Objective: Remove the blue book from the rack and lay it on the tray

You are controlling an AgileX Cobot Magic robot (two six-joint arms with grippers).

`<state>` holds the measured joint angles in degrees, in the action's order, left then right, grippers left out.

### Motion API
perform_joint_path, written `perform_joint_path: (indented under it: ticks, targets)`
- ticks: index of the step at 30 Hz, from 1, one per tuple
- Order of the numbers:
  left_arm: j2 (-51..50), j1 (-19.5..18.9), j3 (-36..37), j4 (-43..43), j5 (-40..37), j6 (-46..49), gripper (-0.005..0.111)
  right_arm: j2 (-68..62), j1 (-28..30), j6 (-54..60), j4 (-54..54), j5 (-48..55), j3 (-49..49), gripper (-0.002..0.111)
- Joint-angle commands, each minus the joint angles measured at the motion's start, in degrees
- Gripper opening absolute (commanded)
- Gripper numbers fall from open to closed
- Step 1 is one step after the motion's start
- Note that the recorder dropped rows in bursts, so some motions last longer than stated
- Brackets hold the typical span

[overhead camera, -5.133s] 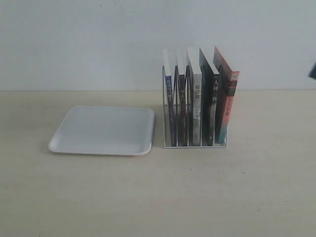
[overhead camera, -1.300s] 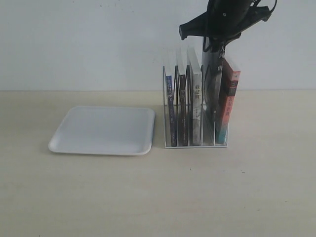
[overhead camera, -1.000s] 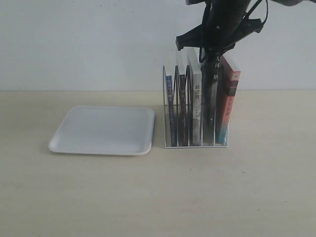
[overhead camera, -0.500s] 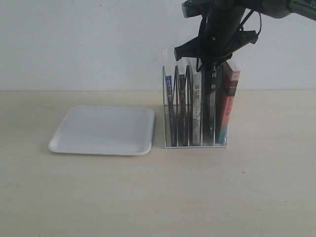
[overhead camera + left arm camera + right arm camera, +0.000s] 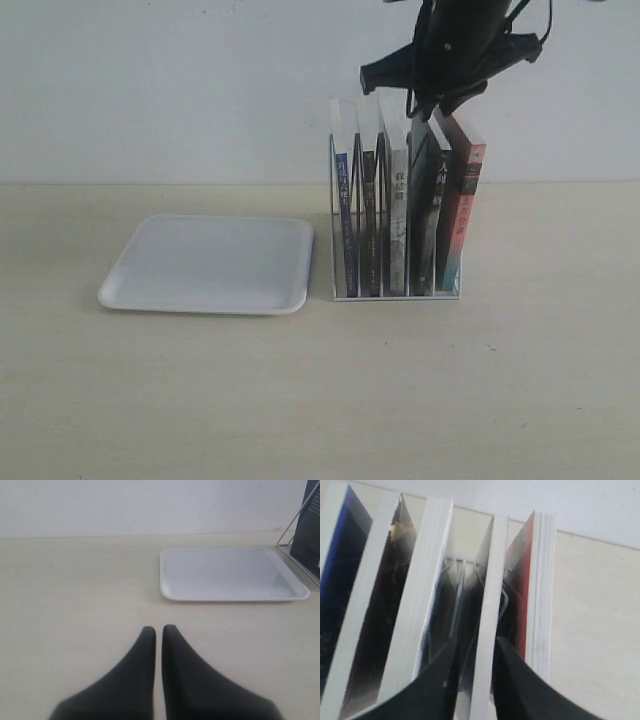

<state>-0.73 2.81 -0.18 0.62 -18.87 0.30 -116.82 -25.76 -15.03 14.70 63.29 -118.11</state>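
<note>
Plainly, find the blue book (image 5: 346, 225) standing upright in the leftmost slot of the rack (image 5: 400, 296), spine toward the exterior camera, resting inside the wires and not on the tray (image 5: 200, 305). Count four more volumes to its right in the same rack: a dark-spined book (image 5: 368, 225), a grey-spined book (image 5: 397, 225), a black-spined book (image 5: 428, 215), and last a red-and-teal-spined book (image 5: 462, 215) leaning slightly at the far right end. See the tray lying flat on the pale table (image 5: 300, 400) just to the left of the rack, close beside it yet not touching. Spot the right gripper (image 5: 432, 112) reaching down from above over the right half of the rack, tips level with the top edge of the black-spined book. Through the right wrist camera, make out its two dark fingers (image 5: 440, 680) held apart, one on each side of that book's white page edge. Cannot tell whether clamped on those pages or merely astride them. Note the blue book lying three slots away from those fingers, untouched by them. Turn to the left wrist camera and find the left gripper (image 5: 158, 629) above bare tabletop, tips drawn together with only a hairline slit between, clasping nothing. Ahead of it, see the tray, and at the frame's edge a dark blue cover behind a slanting rack wire.
</note>
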Motion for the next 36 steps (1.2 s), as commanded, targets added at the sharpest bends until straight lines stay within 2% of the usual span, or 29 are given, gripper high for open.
perform_joint_path:
  ticks: [1,6,11,16,36]
  targets:
    - [0.27,-0.19,0.18,-0.05,0.81,0.18,0.004,3.06,0.0,0.4,-2.99,0.33,-0.62,0.021]
    - [0.27,-0.19,0.18,-0.05,0.81,0.18,0.004,2.98,0.0,1.09,-8.21,0.48,-0.62,0.025]
    - [0.27,-0.19,0.18,-0.05,0.81,0.18,0.004,2.98,0.0,3.04,-11.45,0.22,-0.62,0.056]
    - [0.27,-0.19,0.18,-0.05,0.81,0.18,0.004,2.98,0.0,2.93,-11.45,0.22,-0.5,0.052]
    - [0.27,-0.19,0.18,-0.05,0.81,0.18,0.004,-4.0,0.0,1.58,-9.6,1.42,-0.5,0.052]
